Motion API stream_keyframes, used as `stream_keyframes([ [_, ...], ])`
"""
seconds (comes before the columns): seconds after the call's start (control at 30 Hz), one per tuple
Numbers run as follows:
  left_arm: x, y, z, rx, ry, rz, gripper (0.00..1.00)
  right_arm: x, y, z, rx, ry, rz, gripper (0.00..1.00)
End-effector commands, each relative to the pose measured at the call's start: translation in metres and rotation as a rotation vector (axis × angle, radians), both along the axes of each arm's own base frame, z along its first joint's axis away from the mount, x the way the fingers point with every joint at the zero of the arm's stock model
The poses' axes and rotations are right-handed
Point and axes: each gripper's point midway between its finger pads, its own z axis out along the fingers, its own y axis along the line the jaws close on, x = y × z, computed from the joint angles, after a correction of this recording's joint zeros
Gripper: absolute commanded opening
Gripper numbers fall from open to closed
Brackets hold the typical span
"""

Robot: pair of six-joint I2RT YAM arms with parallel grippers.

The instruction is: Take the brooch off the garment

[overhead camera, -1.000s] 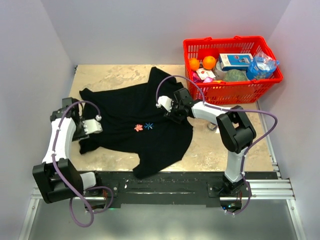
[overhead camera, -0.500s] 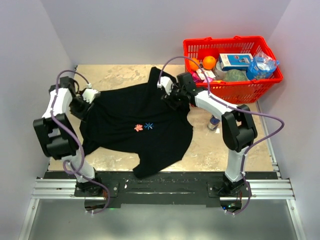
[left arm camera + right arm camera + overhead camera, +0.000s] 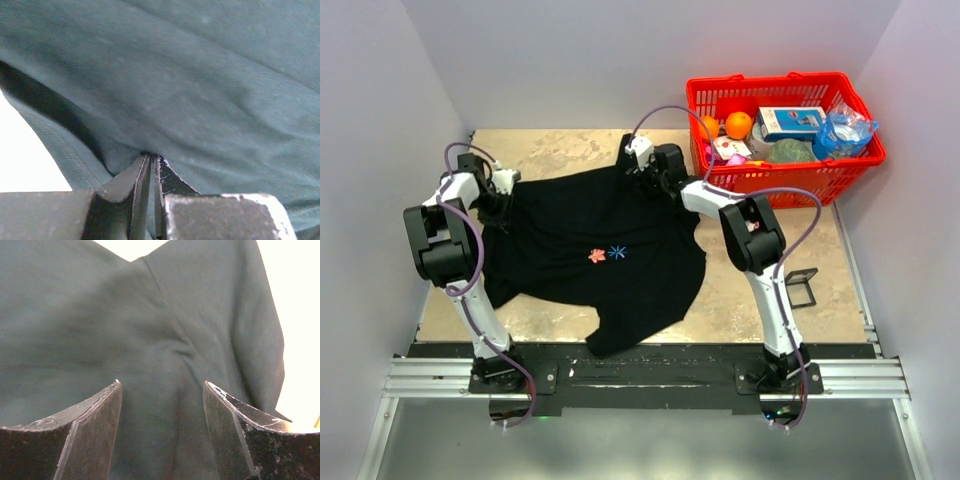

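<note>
1. Two arms reach out over a beige tabletop (image 3: 550,150). At far left, the left gripper (image 3: 502,192) sits at the bottom hem of the black T-shirt (image 3: 590,215).
2. Left wrist view: the left gripper (image 3: 151,159) has its jaws pressed almost together, pinching a small fold of the T-shirt (image 3: 200,90) at their tips.
3. Centre: the T-shirt lies spread out on the tabletop. Two brooches sit near its middle, just beside each other, an orange-pink brooch (image 3: 597,256) on the left and a blue star-shaped brooch (image 3: 617,251) on the right. Both are well apart from either gripper.
4. Right of centre: the right gripper (image 3: 642,168) is at the far edge of the T-shirt. In the right wrist view the right gripper (image 3: 162,390) has its jaws spread wide, with dark T-shirt (image 3: 100,315) cloth showing between them and nothing gripped.
5. Far right: a red basket (image 3: 790,180) stands at the far right corner, holding two oranges (image 3: 738,124), a box and a blue bag.
</note>
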Motion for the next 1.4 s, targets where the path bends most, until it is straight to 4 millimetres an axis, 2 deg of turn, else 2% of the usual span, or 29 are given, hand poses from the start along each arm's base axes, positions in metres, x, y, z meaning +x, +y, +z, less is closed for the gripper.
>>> stream_keyframes([
  [0.0,0.023,0.035,-0.007,0.146,-0.052,0.067,0.13,0.039,-0.019,0.022,-0.014,-0.108,-0.167,0.72],
  [0.1,0.026,0.057,-0.010,0.219,-0.040,0.104,0.12,0.051,-0.030,0.006,-0.075,-0.100,-0.220,0.72],
  [0.13,0.028,0.063,-0.015,0.228,-0.033,0.116,0.12,0.061,-0.037,-0.009,-0.127,-0.069,-0.265,0.71],
  [0.23,0.031,0.091,-0.014,0.287,-0.031,0.196,0.12,0.082,-0.059,-0.024,-0.175,-0.035,-0.375,0.68],
  [0.3,0.038,0.098,-0.008,0.276,-0.056,0.217,0.12,0.093,-0.071,-0.018,-0.164,-0.042,-0.417,0.67],
  [0.37,0.042,0.095,0.000,0.242,-0.073,0.200,0.15,0.100,-0.076,-0.012,-0.155,-0.066,-0.436,0.66],
  [0.47,0.044,0.051,0.022,0.034,-0.137,0.063,0.24,0.099,-0.078,-0.009,-0.171,-0.069,-0.435,0.66],
  [0.5,0.047,0.027,0.043,-0.053,-0.192,0.010,0.26,0.098,-0.077,-0.005,-0.156,-0.065,-0.440,0.66],
  [0.53,0.046,0.018,0.053,-0.081,-0.210,-0.001,0.28,0.095,-0.077,-0.002,-0.147,-0.054,-0.436,0.66],
  [0.57,0.044,0.008,0.061,-0.106,-0.225,-0.016,0.31,0.094,-0.072,0.007,-0.126,-0.054,-0.421,0.69],
  [0.6,0.044,-0.011,0.073,-0.152,-0.255,-0.053,0.33,0.091,-0.062,0.032,-0.081,-0.064,-0.377,0.71],
  [0.63,0.044,-0.021,0.101,-0.160,-0.322,-0.075,0.35,0.087,-0.056,0.042,-0.072,-0.060,-0.350,0.72],
  [0.67,0.036,-0.034,0.104,-0.185,-0.331,-0.092,0.38,0.084,-0.050,0.056,-0.059,-0.068,-0.324,0.75],
  [0.7,0.033,-0.054,0.114,-0.216,-0.360,-0.136,0.41,0.075,-0.036,0.091,-0.017,-0.091,-0.261,0.75],
  [0.73,0.032,-0.064,0.139,-0.202,-0.446,-0.163,0.44,0.066,-0.032,0.094,-0.010,-0.076,-0.239,0.75],
  [0.8,0.016,-0.098,0.133,-0.195,-0.450,-0.234,0.51,0.049,-0.020,0.122,0.034,-0.099,-0.181,0.78],
  [0.83,0.016,-0.108,0.147,-0.169,-0.511,-0.261,0.53,0.032,-0.020,0.143,0.048,-0.139,-0.145,0.80],
  [0.87,0.005,-0.117,0.132,-0.157,-0.485,-0.274,0.56,0.022,-0.019,0.149,0.050,-0.151,-0.126,0.83],
  [0.9,0.000,-0.135,0.131,-0.141,-0.493,-0.324,0.57,0.012,-0.016,0.152,0.054,-0.153,-0.104,0.85],
  [0.93,-0.002,-0.141,0.125,-0.124,-0.500,-0.362,0.58,-0.006,-0.015,0.158,0.075,-0.132,-0.074,0.86],
  [1.0,-0.010,-0.159,0.102,-0.091,-0.461,-0.418,0.59,-0.024,-0.015,0.151,0.102,-0.057,-0.060,0.87],
  [1.03,-0.012,-0.163,0.096,-0.090,-0.443,-0.429,0.58,-0.039,-0.017,0.131,0.085,0.025,-0.048,0.87],
  [1.07,-0.010,-0.168,0.097,-0.096,-0.434,-0.438,0.53,-0.052,-0.014,0.133,0.107,0.059,-0.009,0.86],
  [1.1,-0.012,-0.175,0.087,-0.115,-0.392,-0.453,0.50,-0.062,-0.014,0.128,0.112,0.092,0.005,0.86],
  [1.13,-0.017,-0.178,0.082,-0.129,-0.353,-0.452,0.47,-0.077,-0.017,0.105,0.103,0.157,0.008,0.86],
  [1.17,-0.016,-0.180,0.082,-0.136,-0.342,-0.452,0.43,-0.086,-0.020,0.113,0.118,0.149,0.012,0.86],
  [1.2,-0.019,-0.187,0.078,-0.162,-0.320,-0.465,0.43,-0.093,-0.021,0.107,0.118,0.161,0.012,0.86],
  [1.23,-0.023,-0.190,0.075,-0.179,-0.301,-0.466,0.43,-0.103,-0.025,0.090,0.102,0.185,0.012,0.86],
  [1.37,-0.048,-0.206,0.053,-0.223,-0.203,-0.503,0.46,-0.125,-0.035,0.071,0.053,0.205,0.042,0.86],
])
